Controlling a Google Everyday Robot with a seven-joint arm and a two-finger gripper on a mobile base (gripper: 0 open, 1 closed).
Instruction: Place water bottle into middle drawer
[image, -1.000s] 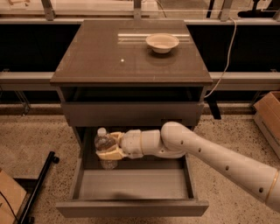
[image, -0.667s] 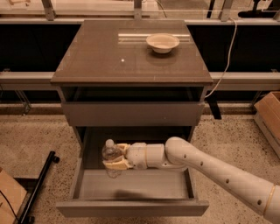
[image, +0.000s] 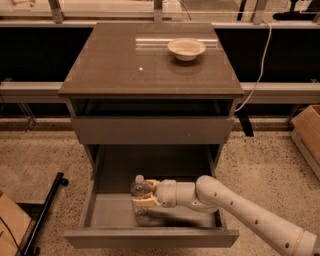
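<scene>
I see the speckled floor (image: 45, 155) spread under everything, and on it stands the grey-brown cabinet (image: 115, 70), its flat top facing my camera. Beneath the top sits the upper drawer front (image: 150, 131), a plain tall face with a dark gap above it. Below that, the middle drawer (image: 107, 214) is pulled well out toward me, so its pale tray floor and low side walls are in plain sight.

My robot's arm (image: 240, 207) comes in from the lower right, a pale jointed tube that crosses over the drawer's right wall and reaches leftward over the tray. At its end, the gripper (image: 142, 202) hangs inside the middle drawer, left of the tray's centre and toward the front. Its cream fingers (image: 150, 201) are clamped around the water bottle (image: 139, 189), one of them crossing the lower body of the bottle on the side facing me.

The water bottle stands upright or close to it, white cap up, within the drawer walls and low over the tray floor. I cannot tell whether its base touches the floor; a soft shadow lies on the tray to its right, under the wrist.

On the cabinet top, toward the back right, rests a shallow cream bowl (image: 186, 48), well apart from all this. A pale cable (image: 260, 65) trails down behind the cabinet's right side. A cardboard box (image: 307, 131) sits at the right edge, and a black pole (image: 42, 215) lies on the floor at the left.
</scene>
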